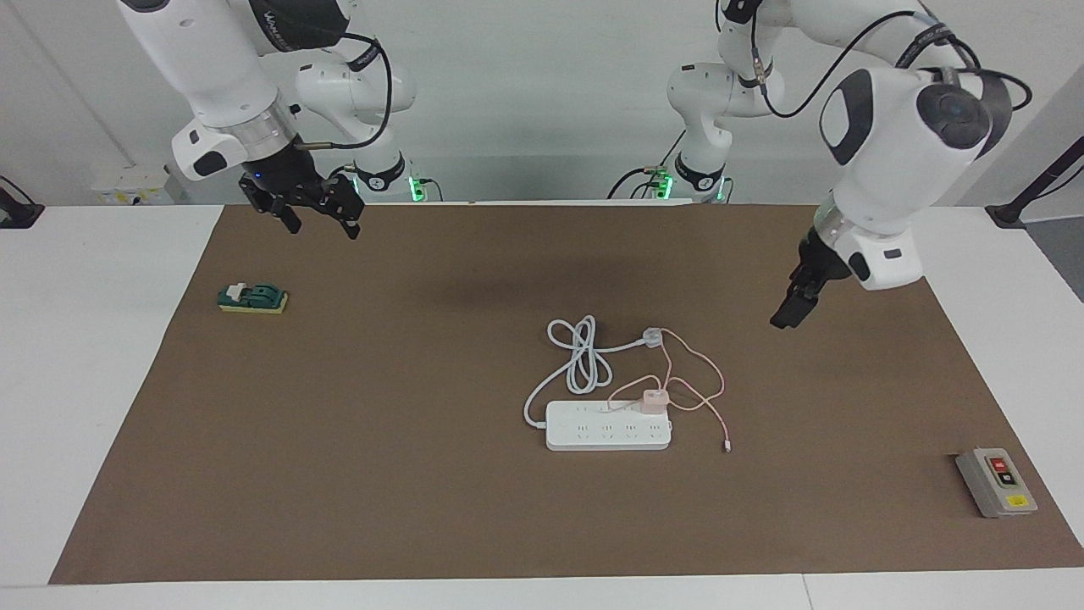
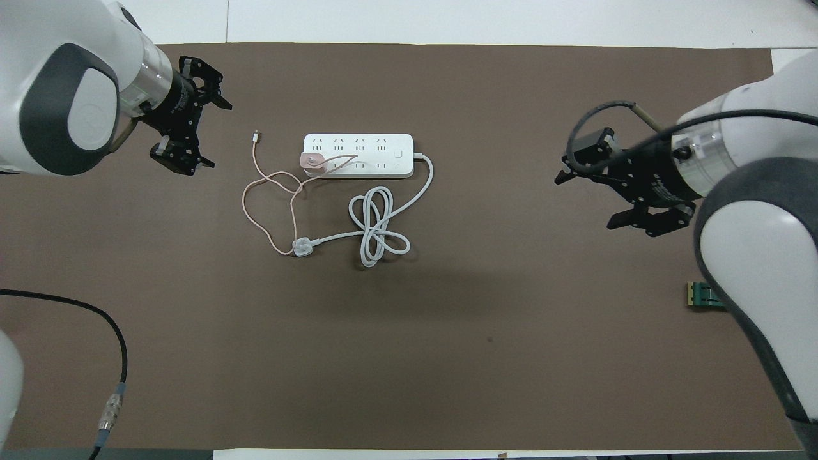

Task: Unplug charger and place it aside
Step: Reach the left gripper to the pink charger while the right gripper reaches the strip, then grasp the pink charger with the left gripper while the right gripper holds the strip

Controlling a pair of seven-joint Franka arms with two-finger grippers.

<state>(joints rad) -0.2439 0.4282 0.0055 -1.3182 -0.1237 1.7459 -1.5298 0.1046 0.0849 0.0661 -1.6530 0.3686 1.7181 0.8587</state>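
Note:
The charger (image 1: 654, 401), a small pale pink cube, sits plugged into the white power strip (image 1: 608, 425) at the strip's end toward the left arm. It also shows in the overhead view (image 2: 313, 161) on the strip (image 2: 383, 156). Its thin pink cable (image 1: 710, 383) loops on the mat beside the strip (image 2: 255, 204). My left gripper (image 1: 786, 315) is open and empty, raised over the mat toward the left arm's end, apart from the charger (image 2: 217, 135). My right gripper (image 1: 322, 229) is open and empty, raised over the right arm's end of the mat (image 2: 583, 203).
The strip's thick white cord (image 1: 580, 352) lies coiled nearer to the robots, ending in a white plug (image 1: 650, 337). A green item on a yellow block (image 1: 252, 298) lies toward the right arm's end. A grey box with red and black buttons (image 1: 997, 481) lies at the left arm's end.

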